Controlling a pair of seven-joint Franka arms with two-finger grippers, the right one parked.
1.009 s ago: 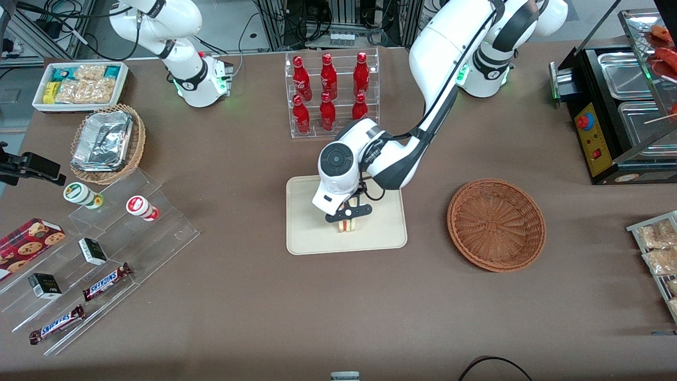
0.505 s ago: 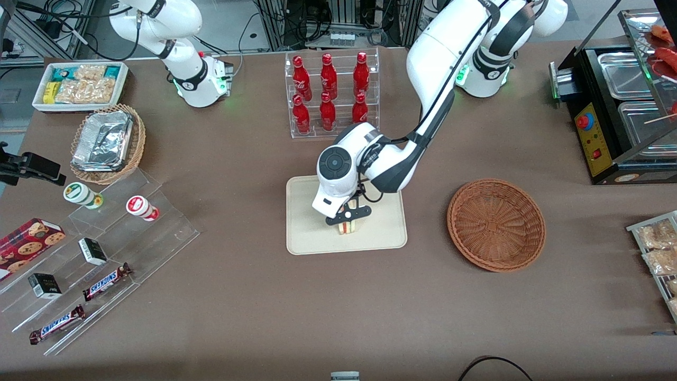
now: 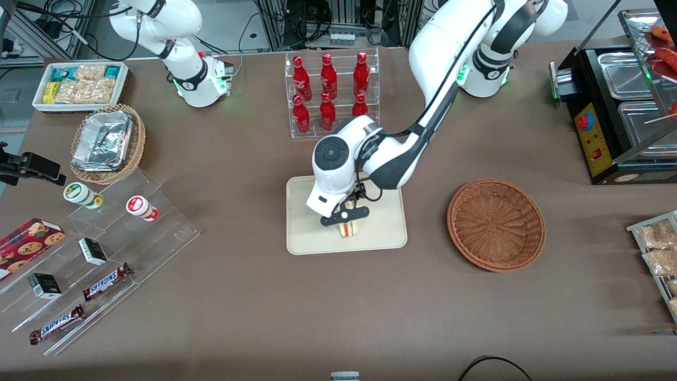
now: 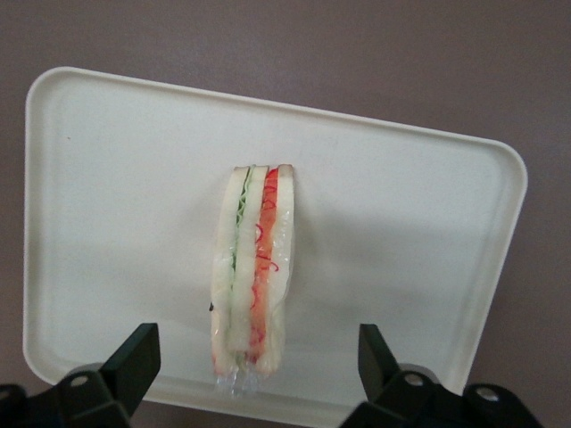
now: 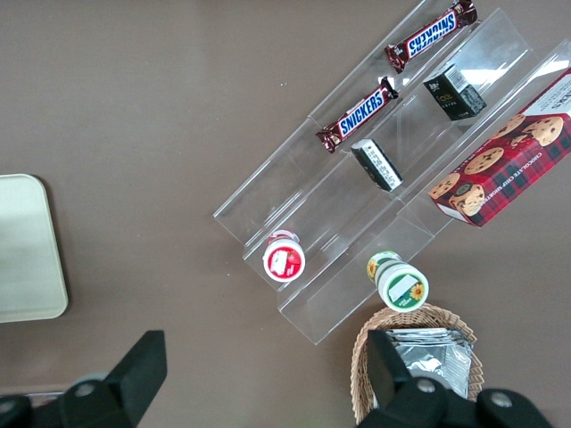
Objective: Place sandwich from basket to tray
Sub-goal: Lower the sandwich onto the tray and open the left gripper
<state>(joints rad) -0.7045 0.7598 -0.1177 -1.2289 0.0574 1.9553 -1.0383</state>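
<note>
The hand [image 4: 254, 361] hangs just above the sandwich [image 4: 252, 278] with its fingers [image 4: 134, 361] spread wide apart, one on each side and clear of the wrapping, so nothing is being held. In the front view the hand [image 3: 346, 218] sits over the middle of the tray [image 3: 307, 238], and the sandwich [image 3: 348, 229] shows just below it.

The sandwich stands on its edge on the tray [image 4: 401, 205], its green and red filling layers facing up toward the wrist camera, bread on both sides. It rests well inside the low rim, about in the middle of the tray. It looks upright and free-standing (a narrow wedge on edge could tip, but nothing shows it leaning now).

Toward the working arm's end of the table [image 3: 254, 317], well apart from the tray, the reddish-brown wicker basket [image 3: 496, 224] lies with only its plain woven inside showing.

Farther from the front camera than the tray stands the clear rack of red bottles [image 3: 330, 92], untouched by any of this.

Judged from how things lie, the task's main work is done: the sandwich is out of the basket, on the tray, and let go. What seems left is only for the arm to lift away without brushing the wedge over.
</note>
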